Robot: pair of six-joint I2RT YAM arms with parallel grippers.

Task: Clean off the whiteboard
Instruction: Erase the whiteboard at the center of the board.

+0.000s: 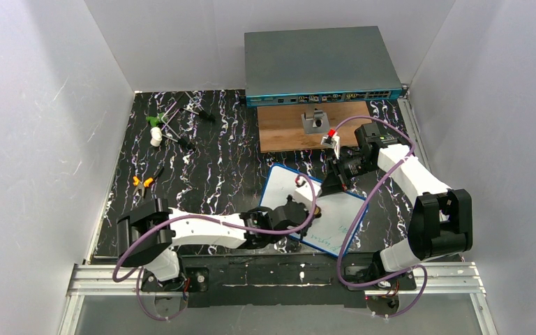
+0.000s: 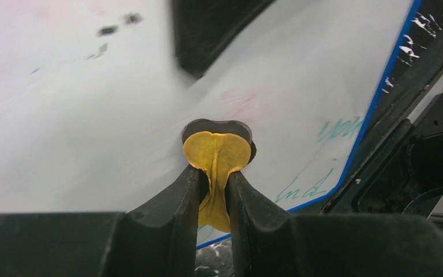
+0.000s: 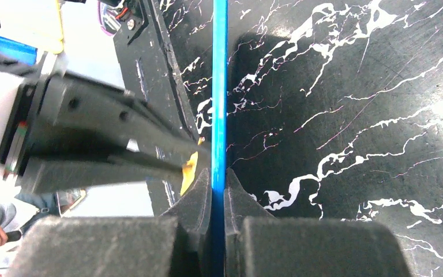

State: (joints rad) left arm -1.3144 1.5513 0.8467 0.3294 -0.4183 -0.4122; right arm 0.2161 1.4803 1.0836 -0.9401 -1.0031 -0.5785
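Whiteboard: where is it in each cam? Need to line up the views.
Top external: the whiteboard lies at centre, skewed, between the two arms.
Left wrist: it fills most of the frame behind the yellow pad, with its blue rim down the right.
Right wrist: edge-on, a vertical blue line left of centre, pinched by the right fingers.
Shared landmark: the black white-veined tabletop.

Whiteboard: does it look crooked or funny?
Yes. The whiteboard lies crooked, turned at an angle to the table's edges, with the right gripper pinching its blue rim. Green writing shows near that rim, close to the yellow pad the left gripper holds.
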